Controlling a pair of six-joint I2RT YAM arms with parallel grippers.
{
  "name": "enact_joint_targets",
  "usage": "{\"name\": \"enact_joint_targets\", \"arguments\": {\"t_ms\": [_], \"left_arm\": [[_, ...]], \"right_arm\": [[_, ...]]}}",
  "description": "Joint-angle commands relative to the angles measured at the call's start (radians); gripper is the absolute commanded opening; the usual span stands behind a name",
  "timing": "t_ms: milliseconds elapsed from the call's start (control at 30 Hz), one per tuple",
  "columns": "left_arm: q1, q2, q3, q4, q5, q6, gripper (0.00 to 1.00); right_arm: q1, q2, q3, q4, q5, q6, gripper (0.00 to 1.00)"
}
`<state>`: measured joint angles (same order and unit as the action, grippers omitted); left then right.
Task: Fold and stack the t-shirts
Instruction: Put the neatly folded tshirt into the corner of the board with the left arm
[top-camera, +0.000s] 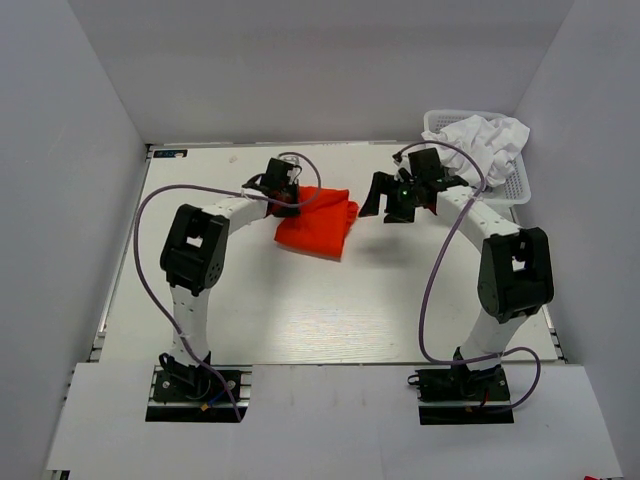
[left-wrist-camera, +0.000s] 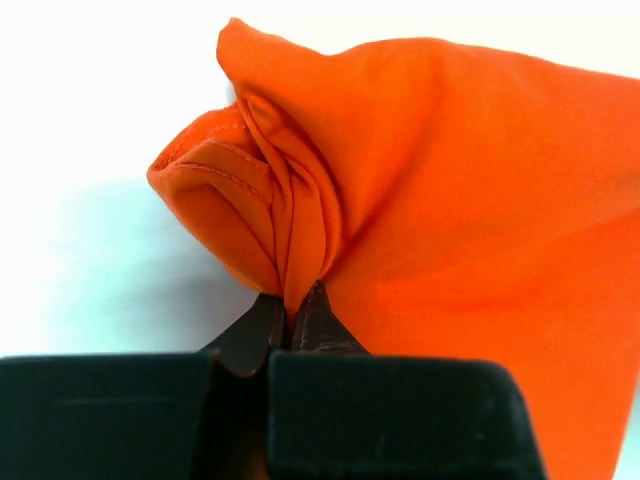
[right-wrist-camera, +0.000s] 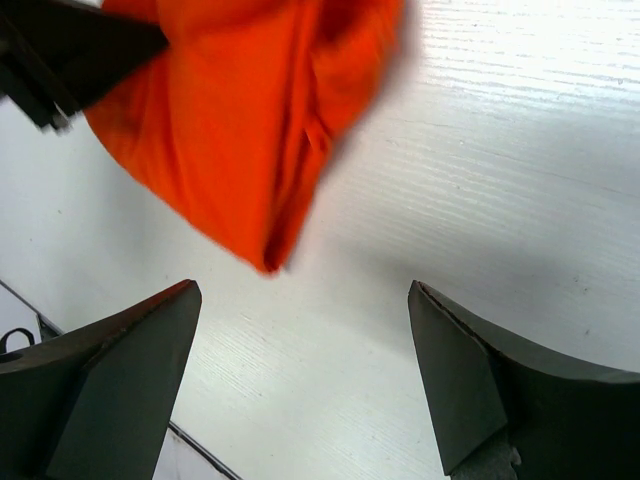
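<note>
The white table (top-camera: 300, 320) stood between grey walls. The orange-red t-shirt (top-camera: 318, 225) sat bunched at far centre. The left gripper (left-wrist-camera: 292, 312) was clamped on a fold at its left edge. The right gripper (right-wrist-camera: 302, 290) hovered just right of it, jaws wide and empty. White t-shirts (top-camera: 487, 140) filled the basket (top-camera: 518, 190) at far right.

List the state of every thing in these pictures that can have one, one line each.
Bright orange-red cloth t-shirt: unfolded, bunched, pinched at one fold.
Left gripper: shut on that t-shirt.
Right gripper: open, holding nothing.
White cloth t-shirts: crumpled, heaped in the basket.
White plastic lattice basket: upright, holding the white t-shirts.
</note>
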<state>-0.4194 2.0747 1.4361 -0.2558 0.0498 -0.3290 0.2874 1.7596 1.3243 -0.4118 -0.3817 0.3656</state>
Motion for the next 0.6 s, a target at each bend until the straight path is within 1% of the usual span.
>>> {"name": "enact_joint_targets", "arguments": {"t_ms": [0,67,167,233,267,300,400,467,500,567], "left_arm": [[0.070,0.013,0.112,-0.150,-0.300,0.039,0.00],[0.117,0.013,0.150,-0.175,-0.349,0.076,0.00],[0.169,0.013,0.176,-0.166,-0.424,0.129,0.00],[0.226,0.013,0.219,-0.157,-0.433,0.211,0.00],[0.243,0.034,0.236,-0.143,-0.448,0.279,0.00],[0.273,0.045,0.248,-0.126,-0.462,0.309,0.00],[0.317,0.106,0.305,-0.051,-0.478,0.411,0.00],[0.364,0.149,0.391,-0.051,-0.478,0.442,0.00],[0.379,0.201,0.467,-0.065,-0.478,0.452,0.00],[0.427,0.251,0.541,-0.091,-0.478,0.467,0.00]], "right_arm": [[-0.010,-0.037,-0.005,0.045,0.004,0.007,0.90],[-0.010,-0.025,0.007,0.045,0.012,0.010,0.90],[-0.016,0.000,0.027,0.050,0.037,0.012,0.89],[-0.014,0.018,0.049,0.057,0.041,0.012,0.89],[-0.017,0.026,0.055,0.053,0.043,0.007,0.89],[-0.014,0.031,0.062,0.056,0.064,0.007,0.89],[-0.016,0.061,0.098,0.051,0.087,-0.002,0.89],[-0.019,0.086,0.127,0.039,0.092,-0.010,0.89],[-0.019,0.096,0.134,0.036,0.093,-0.014,0.89],[-0.021,0.115,0.165,0.027,0.096,-0.017,0.89]]}}
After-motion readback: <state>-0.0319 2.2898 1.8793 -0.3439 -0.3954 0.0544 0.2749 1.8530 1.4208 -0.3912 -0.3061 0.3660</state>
